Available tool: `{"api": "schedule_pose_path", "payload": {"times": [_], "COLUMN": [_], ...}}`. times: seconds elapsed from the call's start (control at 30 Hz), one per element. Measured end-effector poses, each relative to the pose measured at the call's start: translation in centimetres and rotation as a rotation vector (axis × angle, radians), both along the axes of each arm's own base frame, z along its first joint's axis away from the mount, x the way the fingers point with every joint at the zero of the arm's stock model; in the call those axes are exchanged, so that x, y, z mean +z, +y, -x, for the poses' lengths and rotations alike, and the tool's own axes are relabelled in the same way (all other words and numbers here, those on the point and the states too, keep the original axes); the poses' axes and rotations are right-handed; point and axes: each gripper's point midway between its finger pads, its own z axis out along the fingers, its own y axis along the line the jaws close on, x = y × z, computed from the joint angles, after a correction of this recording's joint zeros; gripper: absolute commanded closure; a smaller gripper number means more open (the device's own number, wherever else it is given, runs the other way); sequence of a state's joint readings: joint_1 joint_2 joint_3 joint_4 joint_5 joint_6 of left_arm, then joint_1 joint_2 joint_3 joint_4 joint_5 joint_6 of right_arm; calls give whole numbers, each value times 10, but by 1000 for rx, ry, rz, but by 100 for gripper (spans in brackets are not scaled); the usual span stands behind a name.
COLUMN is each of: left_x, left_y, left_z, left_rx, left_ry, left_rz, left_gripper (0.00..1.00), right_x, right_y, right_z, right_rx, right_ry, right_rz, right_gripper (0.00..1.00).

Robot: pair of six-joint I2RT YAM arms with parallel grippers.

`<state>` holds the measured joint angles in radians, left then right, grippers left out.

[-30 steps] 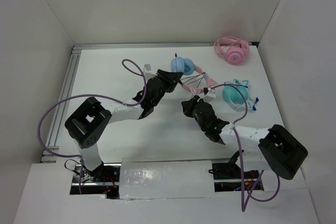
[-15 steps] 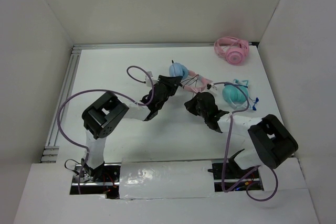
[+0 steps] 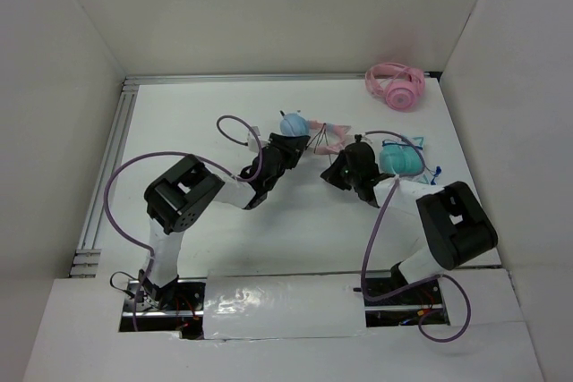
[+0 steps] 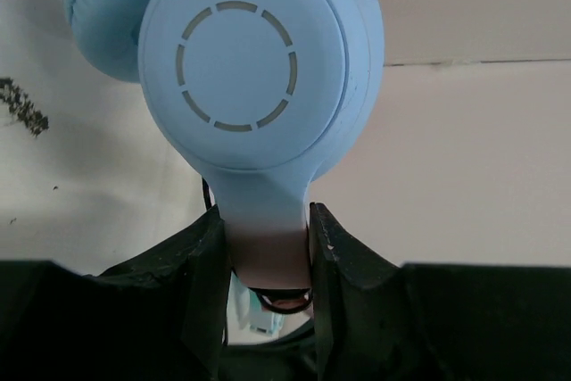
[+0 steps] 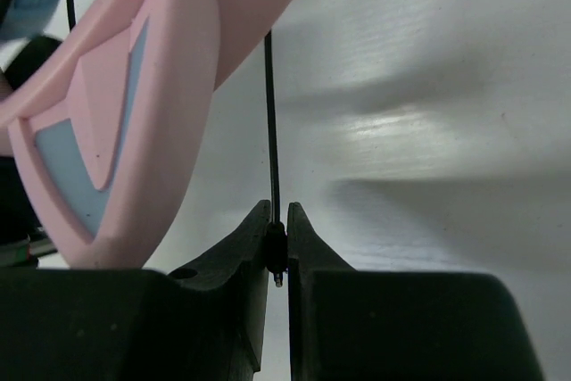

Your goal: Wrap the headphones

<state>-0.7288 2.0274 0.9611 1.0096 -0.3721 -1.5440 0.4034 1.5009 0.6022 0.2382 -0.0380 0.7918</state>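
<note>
Headphones [image 3: 293, 123] just past table [image 3: 179, 123] centre, at 12 o'clock of left gripper [image 4: 266, 243], which is clamped on the stem under the blue ear cup [image 4: 250, 69]; right gripper [image 5: 277, 236], at their 4 o'clock, pinches the thin black cable [image 5: 270, 131].

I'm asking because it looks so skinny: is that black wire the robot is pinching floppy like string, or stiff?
Probably floppy: the black cable is hair-thin, and it likely looks straight here because the right pincer holds it taut. Being so thin, it is likely very light too. It might slip, since the pincer nips just a sliver of it.
</note>
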Motion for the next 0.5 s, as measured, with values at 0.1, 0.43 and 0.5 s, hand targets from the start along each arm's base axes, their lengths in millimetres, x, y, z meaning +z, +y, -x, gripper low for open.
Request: {"api": "schedule_pose_path", "payload": {"times": [0.1, 0.43, 0.5], "left_x": [-6, -25, -28], "left_y": [-3, -3, -4], "left_z": [6, 17, 19], "left_rx": [-31, -97, -117], "left_ry": [25, 57, 68], "left_rz": [9, -64, -99], "left_gripper": [96, 79, 68], "right_x": [0, -19, -26], "right_y": [-6, -13, -15], "right_z": [-6, -10, -12], "right_rx": [10, 74, 70], "right_ry": [8, 90, 112], "right_rz": [10, 71, 75], "right_gripper": [100, 100, 100]}}
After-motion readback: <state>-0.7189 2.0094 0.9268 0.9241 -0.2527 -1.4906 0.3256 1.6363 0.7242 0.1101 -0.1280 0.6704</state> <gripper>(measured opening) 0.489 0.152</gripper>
